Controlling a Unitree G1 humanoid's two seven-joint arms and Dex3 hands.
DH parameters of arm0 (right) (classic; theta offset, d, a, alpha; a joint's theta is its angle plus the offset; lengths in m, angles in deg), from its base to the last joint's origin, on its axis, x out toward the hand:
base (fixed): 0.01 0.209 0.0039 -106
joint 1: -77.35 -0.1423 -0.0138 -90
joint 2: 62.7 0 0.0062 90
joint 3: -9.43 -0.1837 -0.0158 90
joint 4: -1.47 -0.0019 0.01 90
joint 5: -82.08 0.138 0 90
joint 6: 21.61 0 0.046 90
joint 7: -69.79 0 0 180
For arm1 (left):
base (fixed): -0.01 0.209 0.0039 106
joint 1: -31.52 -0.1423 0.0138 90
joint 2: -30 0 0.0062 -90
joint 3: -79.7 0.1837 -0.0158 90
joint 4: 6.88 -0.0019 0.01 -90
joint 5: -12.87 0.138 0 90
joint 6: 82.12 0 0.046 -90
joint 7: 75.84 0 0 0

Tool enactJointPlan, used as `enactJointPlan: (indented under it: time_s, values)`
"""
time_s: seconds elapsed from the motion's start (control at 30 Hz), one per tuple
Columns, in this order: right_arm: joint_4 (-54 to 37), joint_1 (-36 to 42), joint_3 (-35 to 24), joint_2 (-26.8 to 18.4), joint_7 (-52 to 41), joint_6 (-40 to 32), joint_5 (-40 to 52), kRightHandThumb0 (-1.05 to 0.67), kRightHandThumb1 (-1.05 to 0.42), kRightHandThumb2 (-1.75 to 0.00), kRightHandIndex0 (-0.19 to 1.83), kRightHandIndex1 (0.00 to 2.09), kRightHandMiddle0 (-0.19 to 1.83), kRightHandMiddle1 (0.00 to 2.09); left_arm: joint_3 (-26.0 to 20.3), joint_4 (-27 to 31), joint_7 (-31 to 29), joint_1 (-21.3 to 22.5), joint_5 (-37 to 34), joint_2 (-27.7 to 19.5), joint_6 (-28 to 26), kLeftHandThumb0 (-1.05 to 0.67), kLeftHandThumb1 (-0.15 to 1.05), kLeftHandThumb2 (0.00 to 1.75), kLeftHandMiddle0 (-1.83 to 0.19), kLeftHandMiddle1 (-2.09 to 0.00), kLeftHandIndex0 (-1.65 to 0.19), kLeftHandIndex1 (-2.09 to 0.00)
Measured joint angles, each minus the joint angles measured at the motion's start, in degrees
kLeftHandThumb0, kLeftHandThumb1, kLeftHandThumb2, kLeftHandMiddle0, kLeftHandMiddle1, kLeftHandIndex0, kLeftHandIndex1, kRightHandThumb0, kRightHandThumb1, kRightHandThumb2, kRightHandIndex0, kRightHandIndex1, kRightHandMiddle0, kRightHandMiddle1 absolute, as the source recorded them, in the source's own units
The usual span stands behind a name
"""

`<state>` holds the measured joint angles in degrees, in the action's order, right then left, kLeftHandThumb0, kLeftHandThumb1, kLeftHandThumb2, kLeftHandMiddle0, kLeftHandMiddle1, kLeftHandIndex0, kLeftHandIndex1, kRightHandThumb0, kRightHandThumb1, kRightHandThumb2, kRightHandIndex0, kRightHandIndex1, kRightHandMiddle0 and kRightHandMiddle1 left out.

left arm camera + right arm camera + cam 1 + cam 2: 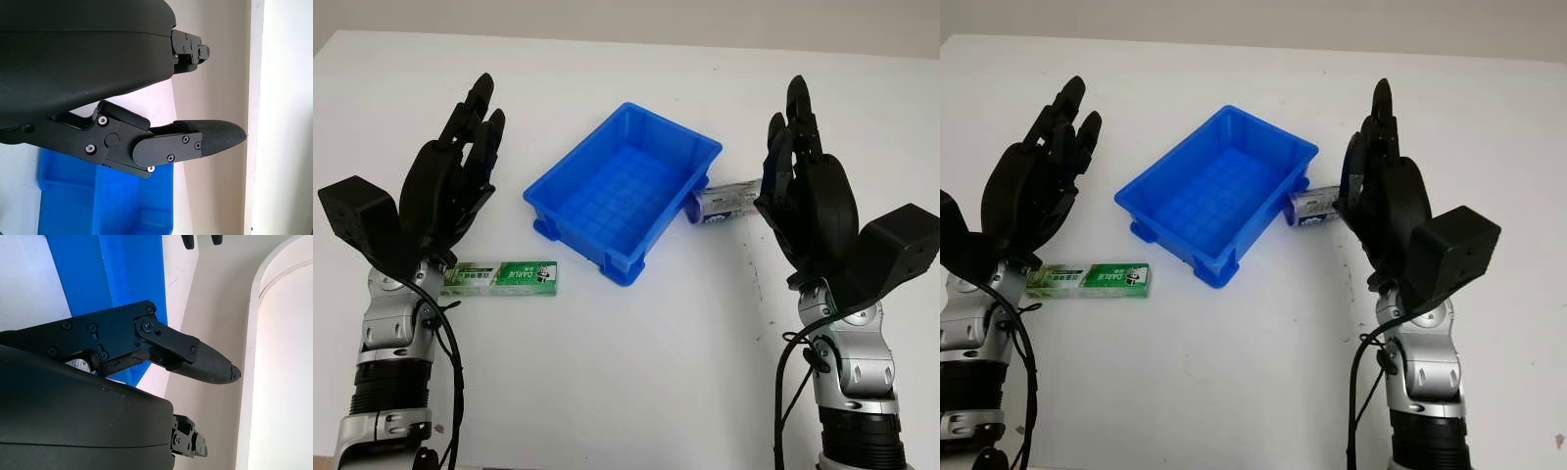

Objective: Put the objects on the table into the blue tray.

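An empty blue tray [619, 192] stands at the middle of the white table. A green and white toothpaste box [501, 278] lies flat to its front left. A silver can-like container [722, 203] lies on its side against the tray's right wall. My left hand [476, 132] is raised open above the table left of the tray, over the box's left end. My right hand [787, 127] is raised open right of the tray, just beside the container. Neither hand holds anything. The left wrist view shows a fingertip [215, 137] beyond the tray [107, 200].
The table's far edge [607, 39] meets a grey wall at the back. A thin dark mark [759, 284] runs along the table by my right forearm. The tray wall [122, 274] also shows in the right wrist view.
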<state>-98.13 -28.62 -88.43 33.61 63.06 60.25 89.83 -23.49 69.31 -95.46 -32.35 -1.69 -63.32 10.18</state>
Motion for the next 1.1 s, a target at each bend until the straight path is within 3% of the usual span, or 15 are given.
enactJointPlan:
  time_s: [0.27,0.47,0.5,0.53,0.57,0.63,0.7,0.87,1.1]
  values:
    - [-0.2,0.0,-0.3,-0.4,-0.8,0.0,0.7,-0.71,-1.05,-0.76,-0.19,0.00,-0.19,0.00,0.1,-0.7,-0.5,-0.1,0.0,0.5,0.6,-0.73,1.05,0.55,0.04,-0.05,0.02,-0.04]
    - [-0.4,-1.2,-3.5,-3.7,0.5,0.1,-1.0,-0.65,-1.05,-0.37,-0.04,0.08,-0.03,0.09,0.8,-2.3,-0.6,0.1,0.0,1.3,1.5,-0.72,1.05,0.56,0.06,-0.05,0.05,-0.03]
    - [-0.6,-1.4,-3.9,-5.0,0.7,0.1,-2.5,-0.64,-1.04,-0.25,0.04,0.12,0.03,0.20,0.9,-2.4,-0.6,0.1,0.0,1.4,1.7,-0.72,1.05,0.57,0.06,-0.05,0.05,-0.04]
    - [-1.0,-1.8,-4.1,-7.0,0.6,-0.3,-4.5,-0.58,-0.97,-0.13,0.17,0.19,-0.01,0.55,0.9,-2.5,-0.5,0.1,0.0,1.6,1.9,-0.72,1.05,0.58,0.06,-0.05,0.06,-0.04]
    - [-1.5,-2.4,-4.2,-9.6,0.3,-1.2,-6.9,-0.57,-0.92,-0.08,0.24,0.24,-0.02,0.72,1.0,-2.6,-0.5,0.1,0.0,1.7,2.1,-0.72,1.05,0.58,0.06,-0.05,0.06,-0.04]
    - [-1.7,-4.4,-4.3,-16.1,-1.0,-2.4,-11.8,-0.51,-0.84,-0.04,0.34,0.30,0.01,0.86,1.0,-2.9,-0.5,0.2,0.0,1.7,2.6,-0.71,1.05,0.59,0.07,-0.05,0.07,-0.03]
    - [-1.7,-6.3,-4.0,-20.7,-1.6,-2.4,-16.6,-0.54,-0.78,-0.05,0.40,0.31,0.14,0.74,1.0,-3.5,-0.6,0.3,0.0,1.8,3.1,-0.72,1.05,0.59,0.08,-0.05,0.08,-0.03]
    - [2.8,-8.3,0.2,-29.6,-4.2,1.3,-27.0,-0.62,-0.75,-0.06,0.38,0.21,0.25,0.45,1.0,-4.7,-1.2,0.9,-0.2,1.9,4.1,-0.73,1.05,0.58,0.08,-0.05,0.08,-0.04]
    - [5.5,-10.3,6.5,-35.2,-12.0,2.3,-35.5,-0.72,-0.86,-0.08,0.25,0.08,0.20,0.19,1.0,-5.8,-2.0,1.5,-0.4,1.9,5.0,-0.72,1.05,0.59,0.08,-0.05,0.08,-0.05]
